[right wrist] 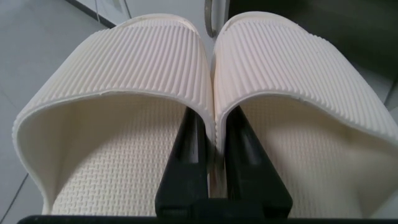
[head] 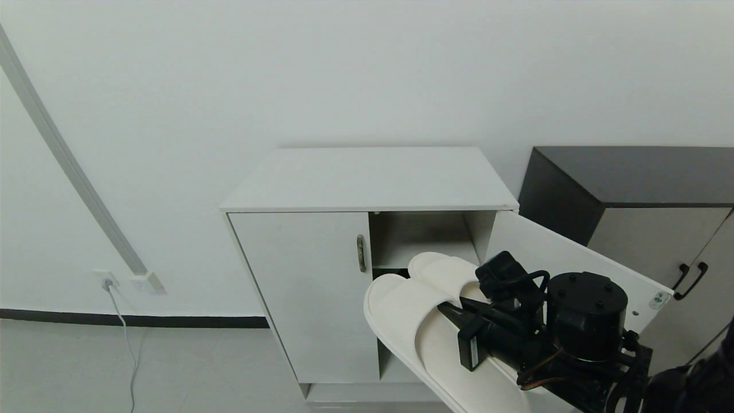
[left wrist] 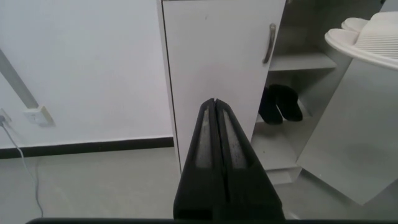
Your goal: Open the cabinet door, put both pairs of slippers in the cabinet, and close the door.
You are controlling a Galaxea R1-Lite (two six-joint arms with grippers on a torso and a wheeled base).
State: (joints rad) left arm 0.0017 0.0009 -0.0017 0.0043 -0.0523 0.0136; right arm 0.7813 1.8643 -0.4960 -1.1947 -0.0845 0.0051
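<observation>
The white slippers (head: 413, 310) hang side by side in the air at 5 o'clock in the head view, toes toward 11 o'clock and just before the cabinet (head: 367, 178) opening. The right wrist view shows what the head view hides: the right gripper (right wrist: 214, 134) is clenched on the two touching inner walls, one finger inside each slipper. The left wrist view shows the left gripper (left wrist: 214, 106) pressed closed on nothing, and a black pair (left wrist: 281, 104) on the cabinet's lower level, under the shelf (left wrist: 301, 61). The shelf's top is bare. The right door (head: 550, 252) stands swung out toward 4 o'clock, beside the slippers; the left door (head: 304, 287) is closed. A dark cabinet (head: 631, 178) stands near at 3 o'clock. Open floor (head: 114, 367) lies at 8 o'clock, crossed by a cable (head: 133, 355).
</observation>
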